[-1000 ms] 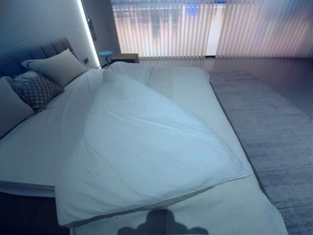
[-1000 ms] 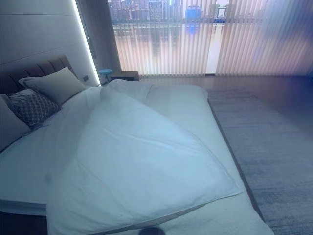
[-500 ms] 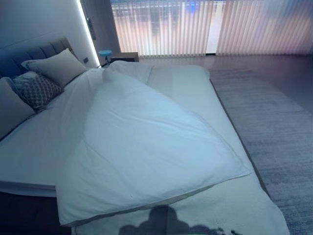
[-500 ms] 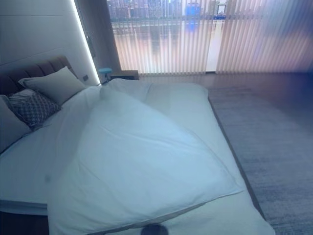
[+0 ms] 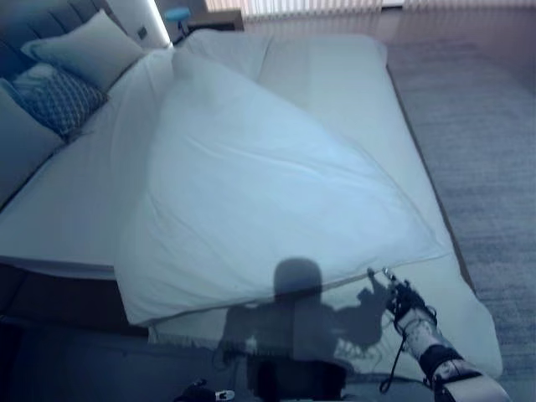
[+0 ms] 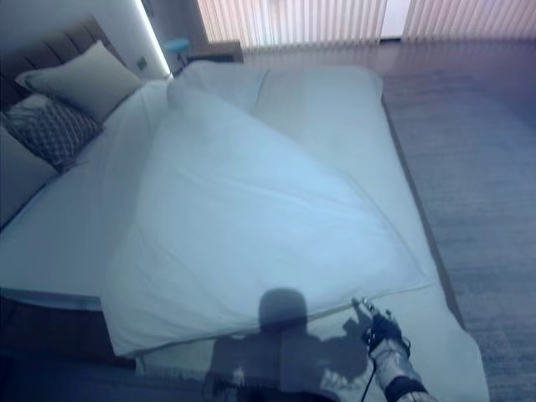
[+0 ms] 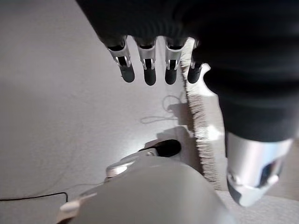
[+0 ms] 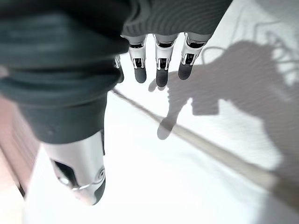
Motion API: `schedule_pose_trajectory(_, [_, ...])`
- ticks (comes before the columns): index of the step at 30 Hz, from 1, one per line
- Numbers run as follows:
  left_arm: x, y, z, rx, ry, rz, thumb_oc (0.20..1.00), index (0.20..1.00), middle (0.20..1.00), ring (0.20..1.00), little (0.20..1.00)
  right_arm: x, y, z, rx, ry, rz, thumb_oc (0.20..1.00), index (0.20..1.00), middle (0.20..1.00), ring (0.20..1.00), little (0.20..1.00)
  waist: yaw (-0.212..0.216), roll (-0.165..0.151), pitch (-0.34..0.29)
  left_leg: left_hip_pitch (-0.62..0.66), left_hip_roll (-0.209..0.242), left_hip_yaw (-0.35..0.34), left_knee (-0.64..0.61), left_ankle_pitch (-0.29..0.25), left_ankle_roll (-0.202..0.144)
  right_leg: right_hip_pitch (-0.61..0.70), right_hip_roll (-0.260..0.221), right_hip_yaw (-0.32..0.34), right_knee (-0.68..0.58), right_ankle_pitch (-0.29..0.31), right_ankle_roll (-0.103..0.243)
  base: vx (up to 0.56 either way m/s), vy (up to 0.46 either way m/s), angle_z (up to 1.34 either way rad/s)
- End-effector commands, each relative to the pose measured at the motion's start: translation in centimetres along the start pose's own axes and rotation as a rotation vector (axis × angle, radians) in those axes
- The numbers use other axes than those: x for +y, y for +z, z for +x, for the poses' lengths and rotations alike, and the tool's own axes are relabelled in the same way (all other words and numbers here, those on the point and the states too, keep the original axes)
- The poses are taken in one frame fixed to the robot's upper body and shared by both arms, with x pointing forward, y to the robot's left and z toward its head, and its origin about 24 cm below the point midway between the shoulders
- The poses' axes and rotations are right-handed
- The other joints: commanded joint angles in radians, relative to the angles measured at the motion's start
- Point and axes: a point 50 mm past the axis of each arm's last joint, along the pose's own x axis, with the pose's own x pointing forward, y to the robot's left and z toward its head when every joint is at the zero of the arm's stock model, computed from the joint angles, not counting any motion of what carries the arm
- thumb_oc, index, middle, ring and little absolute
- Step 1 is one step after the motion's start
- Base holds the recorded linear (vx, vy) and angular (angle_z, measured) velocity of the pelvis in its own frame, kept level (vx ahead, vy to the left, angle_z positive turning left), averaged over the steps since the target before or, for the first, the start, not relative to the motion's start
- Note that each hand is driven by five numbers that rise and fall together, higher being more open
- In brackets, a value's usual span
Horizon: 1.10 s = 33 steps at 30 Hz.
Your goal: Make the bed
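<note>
Hovering open, right robot hand (image 5: 405,299) just beside duvet (image 5: 268,184) edge

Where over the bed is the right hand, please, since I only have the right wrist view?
Observer: The right hand is at the near edge of the bed, beside the right corner of the white duvet.
Operator: Thank you. How does the duvet lie?
Observer: Diagonally, leaving the sheet bare near the pillows.
Operator: And the left hand?
Observer: The left hand hangs with straight fingers over the floor.
</note>
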Motion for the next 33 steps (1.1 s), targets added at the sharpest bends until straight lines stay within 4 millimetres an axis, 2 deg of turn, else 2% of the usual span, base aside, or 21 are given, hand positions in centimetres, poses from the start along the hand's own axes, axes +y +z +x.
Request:
schedule_pose_trajectory(1, [0.0, 2.1, 0.2, -0.036, 0.018, -0.010, 1.000, 1.000, 1.000, 1.000, 1.000, 3.0, 3.6, 0.2, -0.110, 0.038, 0.108, 1.000, 1.000, 1.000, 1.000, 1.000, 0.006, -0.056, 0.019, -0.021, -0.054, 0.064, -0.006, -0.016, -0.019, -0.028, -0.033, 0.067, 0.022, 0.032, 0.064, 0.00, 0.000, 0.00])
schedule_pose_trajectory(6, [-0.6, 3.4, 0.2, -0.083, -0.002, -0.010, 1.000, 1.000, 1.000, 1.000, 1.000, 5.6, 8.0, 0.3, -0.193, 0.063, 0.068, 1.000, 1.000, 1.000, 1.000, 1.000, 0.019, -0.047, 0.047, -0.075, -0.057, 0.055, -0.006, -0.003, -0.022, -0.078, -0.035, 0.064, 0.018, 0.042, 0.062, 0.02, -0.013, 0.05])
schedule_pose_trajectory(7, [-0.6, 3.5, 0.2, -0.085, -0.003, -0.011, 1.000, 1.000, 1.000, 1.000, 1.000, 5.6, 8.1, 0.3, -0.194, 0.064, 0.068, 1.000, 1.000, 1.000, 1.000, 1.000, 0.018, -0.046, 0.047, -0.078, -0.057, 0.055, -0.006, -0.002, -0.022, -0.081, -0.035, 0.064, 0.019, 0.043, 0.062, 0.01, -0.022, 0.13])
schedule_pose_trajectory(9, [-1.3, 5.0, 0.0, -0.149, -0.030, -0.021, 1.000, 1.000, 1.000, 1.000, 1.000, 7.8, 11.7, 0.0, -0.273, 0.076, -0.022, 1.000, 1.000, 1.000, 1.000, 1.000, 0.031, -0.037, 0.077, -0.121, -0.061, 0.044, -0.006, 0.008, -0.023, -0.120, -0.035, 0.065, 0.020, 0.049, 0.061, 0.00, -0.025, 0.09])
schedule_pose_trajectory(10, [-1.4, 5.1, 0.0, -0.150, -0.031, -0.022, 1.000, 1.000, 1.000, 1.000, 1.000, 7.8, 11.8, -0.1, -0.274, 0.077, -0.022, 1.000, 1.000, 1.000, 1.000, 1.000, 0.031, -0.036, 0.077, -0.123, -0.061, 0.044, -0.006, 0.008, -0.023, -0.123, -0.035, 0.065, 0.020, 0.049, 0.061, -0.01, -0.017, 0.04])
schedule_pose_trajectory(14, [-2.0, 6.4, -0.3, -0.204, -0.048, -0.058, 1.000, 1.000, 1.000, 1.000, 1.000, 9.8, 16.0, -1.0, -0.387, 0.063, -0.208, 1.000, 1.000, 1.000, 1.000, 1.000, 0.045, -0.024, 0.121, -0.171, -0.068, 0.030, -0.006, 0.023, -0.023, -0.169, -0.035, 0.060, 0.027, 0.057, 0.059, -0.02, -0.014, 0.05])
schedule_pose_trajectory(20, [-2.6, 7.3, -0.6, -0.248, -0.061, -0.038, 1.000, 1.000, 1.000, 1.000, 1.000, 12.2, 20.8, -3.0, -0.503, 0.041, -0.256, 1.000, 1.000, 1.000, 1.000, 1.000, 0.065, -0.002, 0.171, -0.244, -0.077, 0.004, -0.006, 0.044, -0.023, -0.240, -0.033, 0.048, 0.038, 0.070, 0.058, -0.05, -0.014, 0.10])
schedule_pose_trajectory(28, [-3.3, 8.7, -1.1, -0.325, -0.080, -0.051, 1.000, 1.000, 1.000, 1.000, 1.000, 13.6, 26.2, -5.8, -0.647, 0.018, -0.255, 1.000, 1.000, 1.000, 1.000, 1.000, 0.088, 0.040, 0.215, -0.332, -0.097, -0.015, -0.006, 0.071, -0.029, -0.318, -0.044, 0.039, 0.042, 0.094, 0.067, -0.04, 0.013, 0.08])
schedule_pose_trajectory(31, [-3.6, 9.1, -1.3, -0.345, -0.090, -0.061, 1.000, 1.000, 1.000, 1.000, 1.000, 13.6, 27.3, -6.4, -0.685, 0.000, -0.302, 1.000, 1.000, 1.000, 1.000, 1.000, 0.096, 0.056, 0.231, -0.349, -0.104, -0.020, -0.006, 0.081, -0.035, -0.328, -0.052, 0.032, 0.044, 0.099, 0.070, -0.03, 0.031, 0.06])
schedule_pose_trajectory(32, [-3.7, 9.3, -1.4, -0.351, -0.094, -0.062, 1.000, 1.000, 1.000, 1.000, 1.000, 13.5, 27.7, -6.6, -0.692, -0.011, -0.318, 0.539, 0.539, 0.539, 0.539, 0.539, 0.094, 0.059, 0.236, -0.352, -0.107, -0.025, -0.006, 0.083, -0.035, -0.330, -0.055, 0.029, 0.045, 0.100, 0.072, -0.02, 0.020, 0.03])
schedule_pose_trajectory(33, [-3.8, 9.5, -1.4, -0.356, -0.097, -0.063, 1.000, 1.000, 1.000, 1.000, 1.000, 13.5, 27.8, -6.6, -0.695, -0.008, -0.309, 0.395, 0.395, 0.395, 0.395, 0.395, 0.093, 0.060, 0.238, -0.353, -0.109, -0.027, -0.006, 0.084, -0.036, -0.331, -0.057, 0.027, 0.046, 0.102, 0.072, -0.02, 0.038, 0.02])
